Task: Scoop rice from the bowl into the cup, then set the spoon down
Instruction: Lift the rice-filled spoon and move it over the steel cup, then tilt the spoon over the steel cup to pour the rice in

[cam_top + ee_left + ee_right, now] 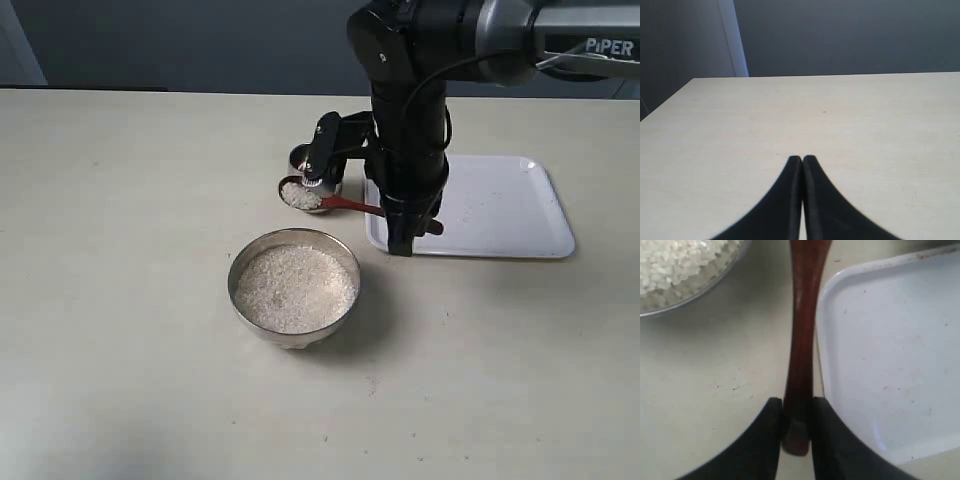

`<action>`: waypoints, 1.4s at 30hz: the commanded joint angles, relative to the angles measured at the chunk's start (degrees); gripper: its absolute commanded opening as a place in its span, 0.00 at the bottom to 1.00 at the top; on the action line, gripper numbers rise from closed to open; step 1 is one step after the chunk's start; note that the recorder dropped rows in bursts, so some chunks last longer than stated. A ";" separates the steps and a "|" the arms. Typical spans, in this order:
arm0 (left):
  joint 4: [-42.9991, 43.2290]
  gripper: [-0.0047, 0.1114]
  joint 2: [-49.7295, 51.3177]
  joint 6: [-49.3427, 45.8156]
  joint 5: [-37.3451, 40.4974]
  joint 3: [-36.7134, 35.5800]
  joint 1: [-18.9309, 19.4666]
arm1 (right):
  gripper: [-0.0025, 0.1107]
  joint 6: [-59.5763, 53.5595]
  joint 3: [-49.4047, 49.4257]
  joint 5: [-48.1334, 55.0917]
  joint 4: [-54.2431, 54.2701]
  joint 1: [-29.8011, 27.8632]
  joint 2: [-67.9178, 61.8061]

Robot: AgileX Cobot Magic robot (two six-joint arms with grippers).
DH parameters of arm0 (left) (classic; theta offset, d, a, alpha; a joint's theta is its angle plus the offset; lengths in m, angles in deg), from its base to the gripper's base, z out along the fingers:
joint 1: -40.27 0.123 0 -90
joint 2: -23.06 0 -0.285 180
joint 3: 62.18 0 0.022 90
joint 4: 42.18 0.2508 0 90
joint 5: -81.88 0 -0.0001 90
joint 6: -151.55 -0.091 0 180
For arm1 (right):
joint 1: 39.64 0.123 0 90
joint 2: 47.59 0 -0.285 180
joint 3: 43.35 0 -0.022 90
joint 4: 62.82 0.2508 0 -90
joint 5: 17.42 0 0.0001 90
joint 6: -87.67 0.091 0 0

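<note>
The right end effector (796,403) grasps the spoon (335,203) at its handle end; the scoop, full of rice (300,196), hangs near the cup (298,157). The left end effector (802,160) is clenched, empty. A tilt too early could spill grains onto the table (120,250).

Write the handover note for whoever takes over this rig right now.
Left gripper: shut, empty, over bare table, away from the work.
Right gripper: shut on the end of the spoon handle.
The scoop is loaded with rice and held right by the cup. The bowl, well filled, sits nearer the camera; the white tray is to the right.
Done: one scoop is out of the bowl.
Left: tip it into the cup, then set the spoon down. The cup's contents cannot be seen.
</note>
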 commanded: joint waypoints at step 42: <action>-0.32 0.04 -0.07 0.43 -0.43 0.47 -0.18 | 0.02 -1.55 -16.41 0.12 7.28 -11.15 -11.42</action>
